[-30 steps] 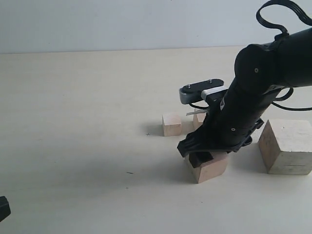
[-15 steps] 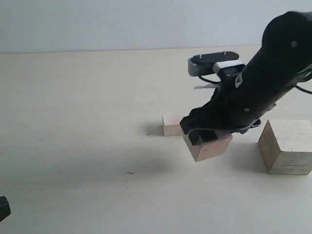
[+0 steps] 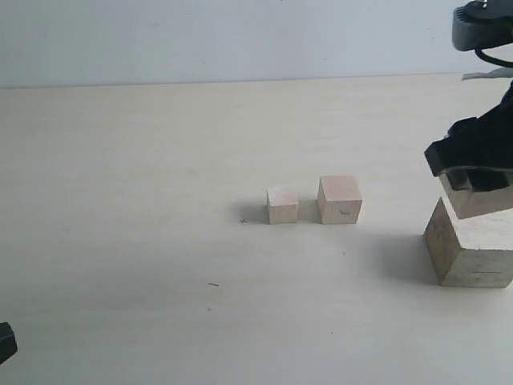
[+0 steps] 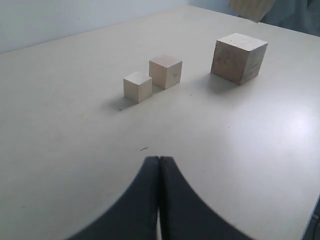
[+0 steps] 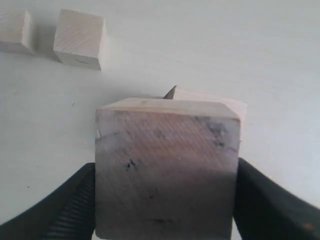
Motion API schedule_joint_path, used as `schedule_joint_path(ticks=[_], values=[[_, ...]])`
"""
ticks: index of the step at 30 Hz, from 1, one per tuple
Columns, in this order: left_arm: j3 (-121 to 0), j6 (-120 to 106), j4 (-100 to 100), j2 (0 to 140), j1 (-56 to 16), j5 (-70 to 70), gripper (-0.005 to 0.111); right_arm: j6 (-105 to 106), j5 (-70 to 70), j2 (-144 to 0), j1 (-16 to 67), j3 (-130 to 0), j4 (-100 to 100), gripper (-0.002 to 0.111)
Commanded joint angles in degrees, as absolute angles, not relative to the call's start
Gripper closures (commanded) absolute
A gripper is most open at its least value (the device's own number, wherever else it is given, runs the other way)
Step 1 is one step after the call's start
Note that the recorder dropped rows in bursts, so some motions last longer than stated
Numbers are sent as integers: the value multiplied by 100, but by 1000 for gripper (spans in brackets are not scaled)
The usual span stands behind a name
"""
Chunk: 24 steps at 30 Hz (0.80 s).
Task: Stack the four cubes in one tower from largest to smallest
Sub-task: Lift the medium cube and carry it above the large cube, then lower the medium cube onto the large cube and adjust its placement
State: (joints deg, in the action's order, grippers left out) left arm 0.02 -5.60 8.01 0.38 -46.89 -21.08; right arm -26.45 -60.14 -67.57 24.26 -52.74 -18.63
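Observation:
My right gripper is shut on the second-largest pale wooden cube, holding it a little above the largest cube at the table's right. In the right wrist view the held cube fills the space between the black fingers, and a corner of the largest cube shows behind it. The smallest cube and the third cube stand side by side at mid-table, slightly apart. My left gripper is shut and empty, well short of the cubes.
The pale table stretches bare to the left and front of the cubes. A dark part at the bottom-left corner is probably the left arm. The largest cube stands near the table's right edge.
My right gripper lifted the second-largest cube off the table in front of the third cube and carried it up and to the right, over the largest cube. The third cube is now uncovered.

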Motion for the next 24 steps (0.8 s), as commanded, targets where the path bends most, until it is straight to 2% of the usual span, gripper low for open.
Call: schedule_joint_path(ticks=[1, 7, 17, 24], values=[[0, -585, 769, 0, -4680, -2034, 107, -2932, -6027, -6685, 2044, -5292, -1998, 108], [0, -585, 769, 0, -4680, -2034, 107, -2349, -5217, -6676, 1166, -4576, -1106, 108], [0, -585, 769, 0, -4680, -2034, 107, -2002, -4810, -6827, 550, -4339, -1151, 108], [0, -585, 769, 0, -4680, -2034, 107, -1911, -4728, -7091, 531, -4339, -1025, 108]])
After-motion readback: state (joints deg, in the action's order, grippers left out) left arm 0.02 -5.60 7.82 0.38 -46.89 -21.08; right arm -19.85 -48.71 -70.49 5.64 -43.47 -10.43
